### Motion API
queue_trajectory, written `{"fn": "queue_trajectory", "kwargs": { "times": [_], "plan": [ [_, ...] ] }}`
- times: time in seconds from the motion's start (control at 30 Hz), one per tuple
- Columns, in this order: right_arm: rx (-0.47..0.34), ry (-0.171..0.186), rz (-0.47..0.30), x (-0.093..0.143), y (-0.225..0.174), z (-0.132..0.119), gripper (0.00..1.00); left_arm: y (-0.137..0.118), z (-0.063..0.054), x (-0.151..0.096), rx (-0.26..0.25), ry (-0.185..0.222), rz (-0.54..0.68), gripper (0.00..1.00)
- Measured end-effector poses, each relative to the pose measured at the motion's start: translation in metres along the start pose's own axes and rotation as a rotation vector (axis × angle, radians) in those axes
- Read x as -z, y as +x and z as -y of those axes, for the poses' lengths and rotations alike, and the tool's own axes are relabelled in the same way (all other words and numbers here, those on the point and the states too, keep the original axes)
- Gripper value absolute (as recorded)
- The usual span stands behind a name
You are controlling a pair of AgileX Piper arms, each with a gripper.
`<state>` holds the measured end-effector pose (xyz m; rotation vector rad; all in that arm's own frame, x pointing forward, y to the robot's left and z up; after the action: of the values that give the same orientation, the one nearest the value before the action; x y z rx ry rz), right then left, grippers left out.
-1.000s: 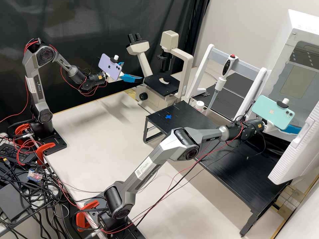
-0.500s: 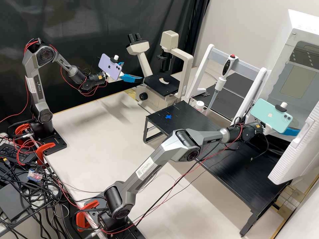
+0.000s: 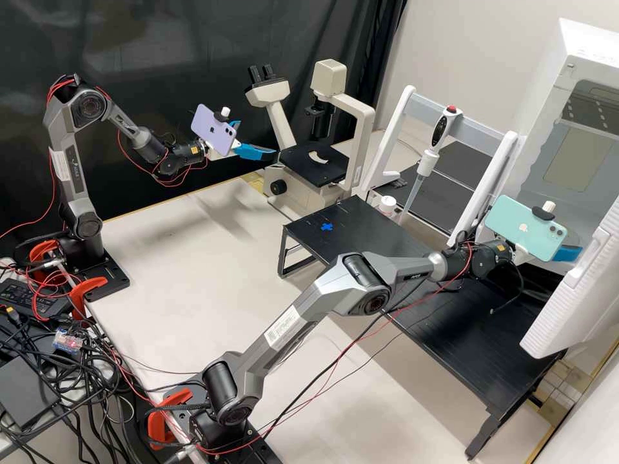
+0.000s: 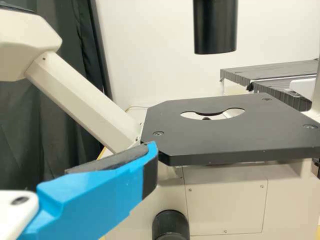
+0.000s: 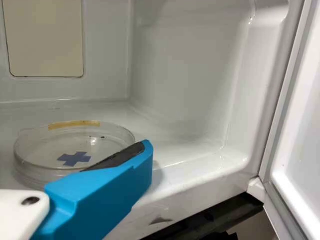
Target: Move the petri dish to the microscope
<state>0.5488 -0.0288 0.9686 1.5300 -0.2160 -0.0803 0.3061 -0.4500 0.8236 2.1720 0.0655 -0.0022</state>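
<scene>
In the high view my left gripper [image 3: 256, 139] hangs beside the microscope [image 3: 314, 165], its blue fingers apart. The left wrist view shows one finger of this gripper [image 4: 100, 196] in front of the black microscope stage [image 4: 225, 137], which has a cut-out opening. At the mouth of the white chamber, my right gripper [image 3: 567, 252] is partly behind a green phone. In the right wrist view the clear petri dish [image 5: 42, 145], with a blue cross and yellow tape, lies flat on the chamber floor. One finger of the open right gripper [image 5: 105, 192] overlaps its edge; contact cannot be told.
The white chamber [image 3: 580, 71] has its door [image 3: 580, 296] swung open beside my right gripper. A black raised table [image 3: 445, 328] with a blue cross stands below the right arm. A pipette [image 3: 427, 158] hangs on a white frame between chamber and microscope.
The right arm's gripper and phone have shifted slightly down in the high view, and more of the blue finger shows beside the phone. The left arm has stayed still.
</scene>
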Motion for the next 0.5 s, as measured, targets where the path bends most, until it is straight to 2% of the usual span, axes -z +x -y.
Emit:
{"fn": "queue_trajectory", "kwargs": {
  "times": [0.5],
  "plan": [
    [-0.009, 0.001, 0.003, -0.0077, -0.0008, -0.0053, 0.0, 0.0, 0.0, 0.0, 0.0, 0.0, 0.0, 1.0]
  ]
}}
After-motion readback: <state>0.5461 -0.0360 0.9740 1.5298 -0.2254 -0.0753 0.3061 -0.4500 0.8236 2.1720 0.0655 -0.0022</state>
